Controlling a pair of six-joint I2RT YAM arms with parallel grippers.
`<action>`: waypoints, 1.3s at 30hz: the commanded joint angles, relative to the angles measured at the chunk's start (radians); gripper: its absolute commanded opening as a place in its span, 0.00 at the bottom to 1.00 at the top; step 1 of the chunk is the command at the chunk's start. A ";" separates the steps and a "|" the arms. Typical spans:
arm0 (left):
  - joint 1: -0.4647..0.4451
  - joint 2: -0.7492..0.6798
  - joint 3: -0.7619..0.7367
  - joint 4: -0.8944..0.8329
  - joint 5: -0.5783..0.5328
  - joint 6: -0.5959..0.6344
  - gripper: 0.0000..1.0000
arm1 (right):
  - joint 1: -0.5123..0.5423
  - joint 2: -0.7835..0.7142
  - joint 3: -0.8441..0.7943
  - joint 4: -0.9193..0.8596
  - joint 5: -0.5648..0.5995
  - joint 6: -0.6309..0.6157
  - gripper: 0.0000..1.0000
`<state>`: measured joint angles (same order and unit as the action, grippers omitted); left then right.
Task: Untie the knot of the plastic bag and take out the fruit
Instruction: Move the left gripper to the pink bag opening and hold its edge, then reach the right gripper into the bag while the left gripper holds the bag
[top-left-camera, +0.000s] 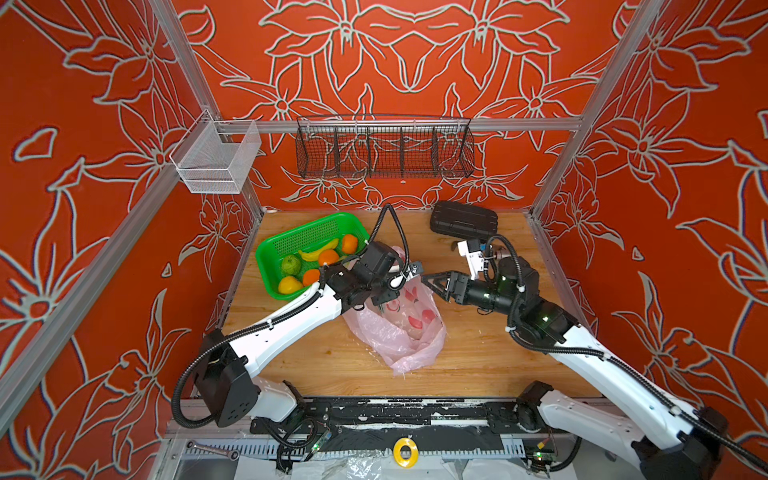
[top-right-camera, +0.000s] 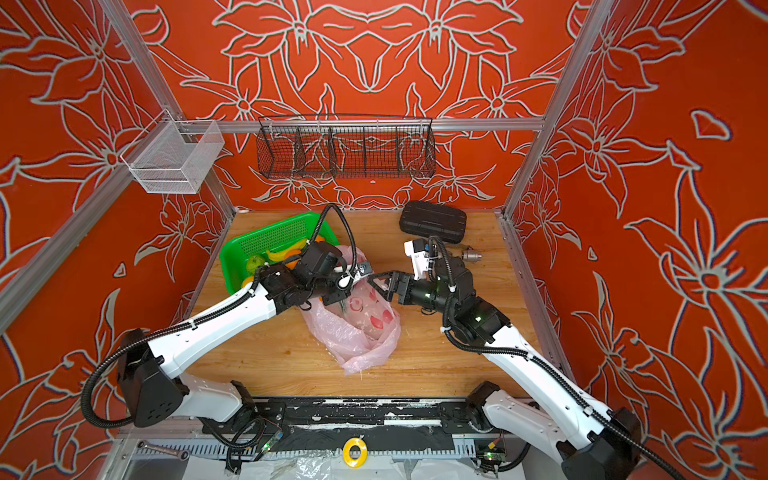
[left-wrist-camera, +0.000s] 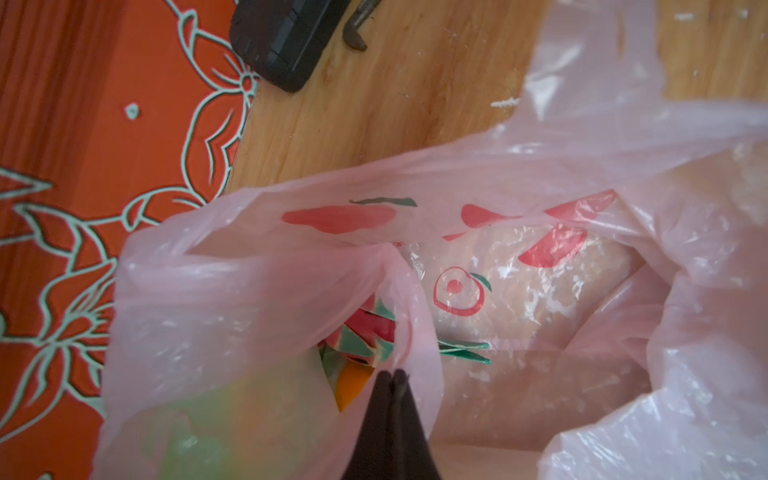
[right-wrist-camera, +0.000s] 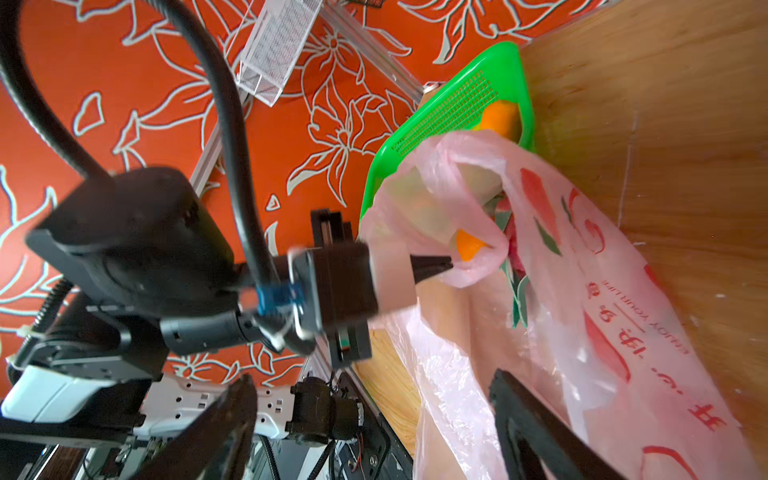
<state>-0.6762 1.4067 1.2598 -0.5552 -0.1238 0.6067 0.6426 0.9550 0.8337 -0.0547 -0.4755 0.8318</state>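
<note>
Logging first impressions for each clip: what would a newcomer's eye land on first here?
The crinkly pink plastic bag lies mid-table, its mouth open, with the left claw shut on a fold of its rim and a pink dragon fruit showing inside. Behind it to the left, a bright green basket holds oranges and a banana, while the right claw stands open beside the bag.

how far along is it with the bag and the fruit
Done: the bag is untied and open, and several fruits already lie in the green basket. In hand: the left gripper is shut on the bag's rim, holding the mouth up; the right gripper is open beside it. Left: a dragon fruit, an orange and something green are inside.
</note>
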 joint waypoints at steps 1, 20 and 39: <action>0.086 -0.045 0.047 0.017 0.040 -0.184 0.00 | 0.064 0.018 -0.053 0.085 0.052 -0.005 0.87; 0.295 -0.011 0.104 -0.050 0.020 -0.661 0.00 | 0.286 0.476 0.053 0.075 0.469 -0.260 0.56; 0.449 -0.112 -0.098 -0.069 0.311 -0.962 0.32 | 0.285 0.875 0.249 0.327 0.733 -0.312 0.69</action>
<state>-0.2291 1.3479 1.1942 -0.6048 0.1448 -0.3084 0.9230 1.7996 1.0328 0.2333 0.2020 0.5388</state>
